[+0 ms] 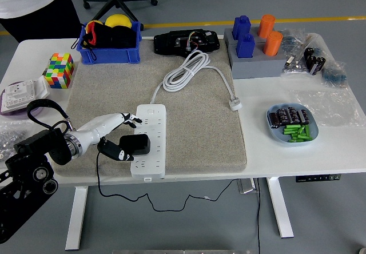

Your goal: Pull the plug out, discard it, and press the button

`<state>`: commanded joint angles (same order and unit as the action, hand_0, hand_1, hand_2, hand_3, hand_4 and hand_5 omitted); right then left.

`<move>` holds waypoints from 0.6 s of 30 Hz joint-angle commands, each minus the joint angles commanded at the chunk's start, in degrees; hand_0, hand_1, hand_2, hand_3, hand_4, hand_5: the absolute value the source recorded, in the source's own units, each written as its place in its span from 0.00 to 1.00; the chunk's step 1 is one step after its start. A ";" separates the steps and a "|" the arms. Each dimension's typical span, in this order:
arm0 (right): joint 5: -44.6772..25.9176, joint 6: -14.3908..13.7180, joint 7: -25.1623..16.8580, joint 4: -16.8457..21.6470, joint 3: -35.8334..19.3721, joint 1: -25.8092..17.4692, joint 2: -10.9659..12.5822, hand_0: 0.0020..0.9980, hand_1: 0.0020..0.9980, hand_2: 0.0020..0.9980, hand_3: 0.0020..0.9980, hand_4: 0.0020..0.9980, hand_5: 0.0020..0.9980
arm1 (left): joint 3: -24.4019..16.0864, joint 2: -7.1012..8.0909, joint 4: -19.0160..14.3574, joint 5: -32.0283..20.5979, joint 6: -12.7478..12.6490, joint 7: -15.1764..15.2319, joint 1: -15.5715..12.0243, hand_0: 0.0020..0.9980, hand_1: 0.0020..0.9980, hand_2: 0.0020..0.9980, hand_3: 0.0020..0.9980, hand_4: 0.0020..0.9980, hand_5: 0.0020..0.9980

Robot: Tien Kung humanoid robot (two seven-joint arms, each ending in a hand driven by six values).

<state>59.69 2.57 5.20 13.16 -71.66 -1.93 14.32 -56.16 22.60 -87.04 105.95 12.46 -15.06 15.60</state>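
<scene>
Head view. Item: black plug [135,146], a blocky adapter seated in the white power strip [150,141] at its left side, lower-centre left of the frame; a thin black cord [98,168] runs from it over the worktop's near edge and hangs below. The power strip lies lengthwise on a grey mat [194,122], its white cable [186,71] coiled in the upper centre of the mat and ending in a white plug [235,103] near the mat's right edge.

Left robot hand [123,135]: enters from the lower left on a black forearm; upper fingers [129,118] extended, tips touching the strip's left edge near its top, thumb below against the black plug's left end. Whether it actually grips the plug cannot be told. Right robot hand: not visible.

Worktop [297,157], white. Upper left: blue bin [108,51] with yellow and black contents, a multicoloured cube [59,70]. Upper centre: black device [186,41]. Upper right: grey block [257,65] bearing blue and orange pieces. Right: light blue dish [291,125] holding dark and green small parts. Far left: white switch plate [18,92].

A person in a white top stands at the upper left corner of the frame.
</scene>
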 joint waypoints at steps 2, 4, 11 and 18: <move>-0.01 0.02 0.02 0.01 0.06 0.01 -0.02 0.73 0.68 0.66 0.63 0.74 0.60 | 0.36 -0.09 0.16 0.02 -0.85 0.34 0.06 0.73 0.69 0.59 0.67 0.93 0.00; 0.00 0.00 0.00 0.05 0.02 0.02 -0.03 0.73 0.68 0.66 0.63 0.74 0.60 | 0.37 -0.21 0.23 -0.63 -1.04 0.43 0.02 0.73 0.69 0.59 0.67 0.93 0.00; -0.02 -0.03 0.01 0.00 0.17 -0.05 -0.01 0.73 0.68 0.66 0.63 0.74 0.60 | 0.73 -0.38 0.47 -1.62 -1.60 0.62 0.09 0.51 0.47 0.41 0.54 0.90 0.00; -0.13 -0.03 0.00 0.01 0.41 0.23 0.20 0.73 0.68 0.66 0.63 0.74 0.60 | 1.46 -0.55 0.80 -2.91 -2.28 0.50 0.59 0.47 0.39 0.36 0.52 0.88 0.00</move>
<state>59.56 2.53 5.19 13.17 -71.24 -1.71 14.52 -54.70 22.05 -86.24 103.03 10.19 -14.56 16.19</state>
